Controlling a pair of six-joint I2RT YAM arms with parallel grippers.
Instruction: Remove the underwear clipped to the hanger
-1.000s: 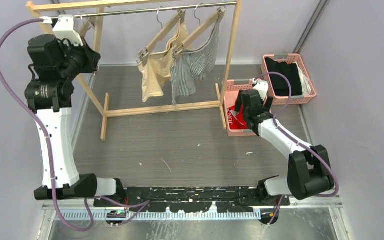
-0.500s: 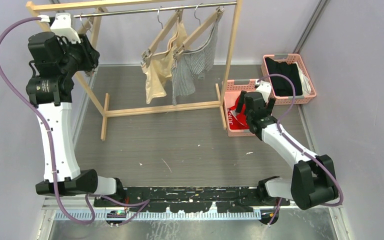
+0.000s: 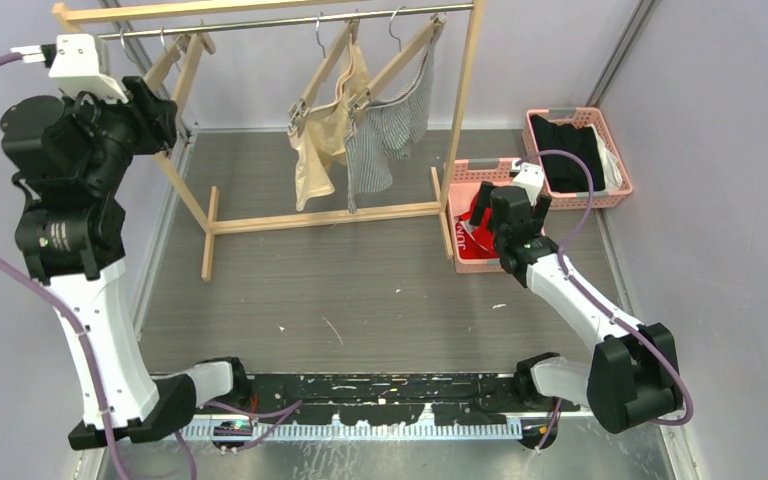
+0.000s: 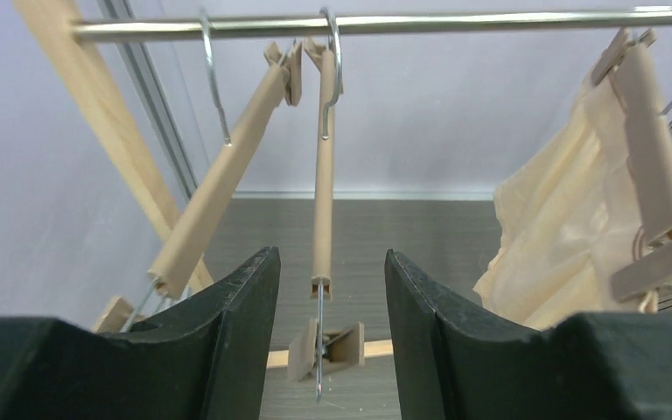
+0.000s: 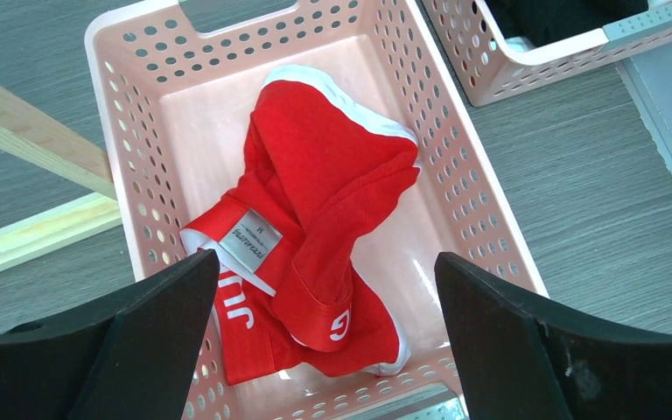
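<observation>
Over the pink basket (image 5: 136, 157), right end effector (image 5: 325, 262) is gaping, partly blocking red underwear (image 5: 332, 175) from the top camera; left end effector (image 4: 331, 258) is gaping too.

top: high, whole scene | left wrist: close, facing rail (image 4: 402, 24) | right wrist: above basket (image 5: 131, 175)

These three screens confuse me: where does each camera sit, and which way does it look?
Top external: fixed above and behind the bases, looking down on the wooden rack, left arm and right arm.
Left wrist: on the raised left arm, looking level at bare hangers and the beige shorts; open left claw along the bottom.
Right wrist: looking down into the pink basket at the red shorts; open right claw at the lower corners.
Shared: the top view also shows both shorts.
</observation>
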